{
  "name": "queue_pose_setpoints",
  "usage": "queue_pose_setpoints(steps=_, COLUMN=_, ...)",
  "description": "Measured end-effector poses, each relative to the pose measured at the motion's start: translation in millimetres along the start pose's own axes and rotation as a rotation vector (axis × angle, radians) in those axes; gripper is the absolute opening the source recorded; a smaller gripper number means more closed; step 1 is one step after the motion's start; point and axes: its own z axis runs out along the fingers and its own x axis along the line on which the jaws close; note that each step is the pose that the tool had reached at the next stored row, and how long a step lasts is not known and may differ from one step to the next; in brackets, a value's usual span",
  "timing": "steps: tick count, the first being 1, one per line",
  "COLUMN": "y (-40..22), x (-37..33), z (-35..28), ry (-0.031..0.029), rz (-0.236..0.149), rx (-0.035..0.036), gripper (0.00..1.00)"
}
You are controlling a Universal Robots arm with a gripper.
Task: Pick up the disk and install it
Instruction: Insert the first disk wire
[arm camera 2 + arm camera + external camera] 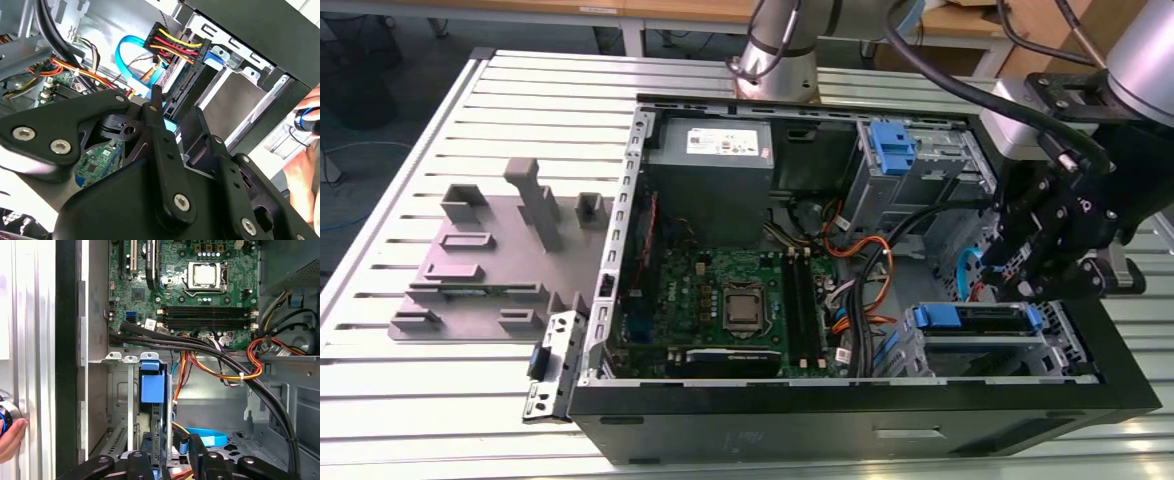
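Grey moulded fixtures (480, 260) are lying on the slatted tabletop (520, 80) at the exterior view's left. Beside them, an open black case (854, 430) is exposing its motherboard (720, 290). Farther right, the disk (977, 318) is sitting in the drive cage (1074, 345). The end effector (1034, 295) is straddling its outer end, standing narrowly parted.

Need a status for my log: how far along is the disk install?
Done, it seems: the disk sits in the drive cage at a corner of the case. In hand: the gripper is right at the disk. Left: whether it is fully seated can't be told, and the gripper is not yet clear.
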Motion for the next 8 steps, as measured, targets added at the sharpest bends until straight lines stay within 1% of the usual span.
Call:
queue_pose_setpoints(steps=1, y=0.0, x=0.0, z=0.9, ry=0.0041, rz=0.000, rx=0.0001, gripper=0.42)
queue_pose_setpoints(steps=3, y=0.0, x=-0.1, z=2.4, ry=0.0098, rz=0.000, rx=0.0002, gripper=0.42)
queue_pose_setpoints(steps=8, y=0.2, x=-0.1, z=6.9, ry=0.0143, rz=0.000, rx=0.0003, gripper=0.42)
